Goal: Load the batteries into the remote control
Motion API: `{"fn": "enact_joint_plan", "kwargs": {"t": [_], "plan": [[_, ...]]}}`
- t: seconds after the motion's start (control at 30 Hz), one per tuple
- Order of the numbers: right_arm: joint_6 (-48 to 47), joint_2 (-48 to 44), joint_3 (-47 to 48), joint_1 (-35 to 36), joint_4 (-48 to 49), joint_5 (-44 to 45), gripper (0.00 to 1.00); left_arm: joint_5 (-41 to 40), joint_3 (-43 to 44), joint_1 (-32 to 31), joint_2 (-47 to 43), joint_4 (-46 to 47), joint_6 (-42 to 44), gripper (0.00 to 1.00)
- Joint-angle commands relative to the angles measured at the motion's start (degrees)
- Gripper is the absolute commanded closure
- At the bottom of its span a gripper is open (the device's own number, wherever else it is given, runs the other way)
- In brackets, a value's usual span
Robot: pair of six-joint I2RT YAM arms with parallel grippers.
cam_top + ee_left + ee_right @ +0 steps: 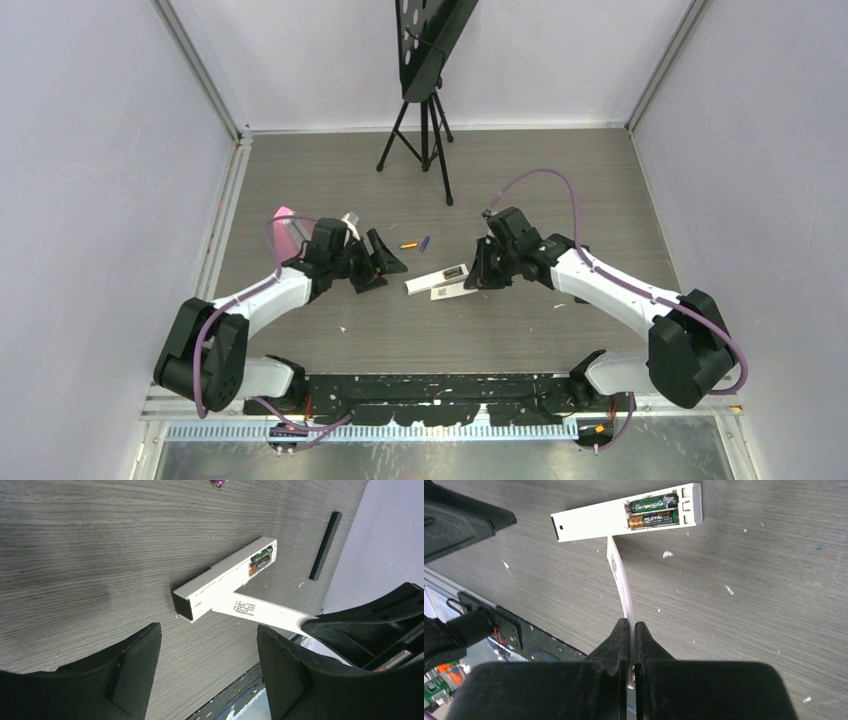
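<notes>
The grey wood-grain counter [560, 180] carries a white remote [437, 279] lying with its open battery bay up. Just behind it lie an orange-yellow battery [407, 245] and a purple battery [424, 243], close together. A black tripod [430, 115] stands at the far side.

The right gripper [631, 630] pinches a white cover [620, 582] between its fingers [616, 642], beside the remote [594, 520] holding two batteries [655, 519].

1. One white remote control [437, 280].
2. Four batteries [655, 503]: two seated in it, plus one orange battery [408, 244] and one purple battery [424, 243] lying loose.
3. One white battery cover [620, 580].
4. One black tripod [428, 115].
5. Two robot arms [262, 297].
</notes>
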Motion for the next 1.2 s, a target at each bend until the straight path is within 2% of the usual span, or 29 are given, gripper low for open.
{"fn": "enact_joint_plan", "kwargs": {"t": [0.0,0.17,0.37,0.43,0.6,0.7,0.8,0.83,1.0,1.17], "plan": [[3.37,1.5,-2.53,-0.05,8.83,4.89,1.0,1.05,-0.04,0.2,0.23,3.44,-1.02,0.29],[3.61,2.63,-3.34,-0.12,12.49,1.41,1.0,0.41,0.24,0.25,0.95,3.09,-0.51,0.29],[0.84,1.99,-2.65,-1.55,12.45,-12.47,1.0,-3.31,1.53,0.25,1.32,0.55,2.0,0.29],[2.47,2.28,-3.16,-2.07,14.62,-14.22,1.0,-3.82,2.26,0.25,1.63,0.08,2.66,0.29],[7.09,4.28,-3.26,-3.8,22.1,-17.16,1.0,-4.4,4.2,0.25,2.59,-1.08,4.05,0.19],[7.07,5.82,-1.39,-4.6,23.29,-16.64,1.0,-4.49,5.48,0.33,3.01,-1.63,5.11,0.14],[6.59,8.9,0.62,-6.38,24.29,-17.54,1.0,-4.46,7.18,0.33,4.06,-2.45,6.54,0.01],[6.39,9.89,1.55,-6.88,24.54,-18.48,1.0,-3.95,7.77,0.33,4.64,-2.91,7.26,0.0],[6.9,14.37,3.29,-9.19,26.78,-24.39,1.0,-1.61,10.74,0.59,7.64,-4.75,10.04,0.0],[8.57,13.29,2.59,-9.59,28.73,-26.84,1.0,-0.68,11.87,1.27,9.31,-5.01,10.82,0.05]]}}
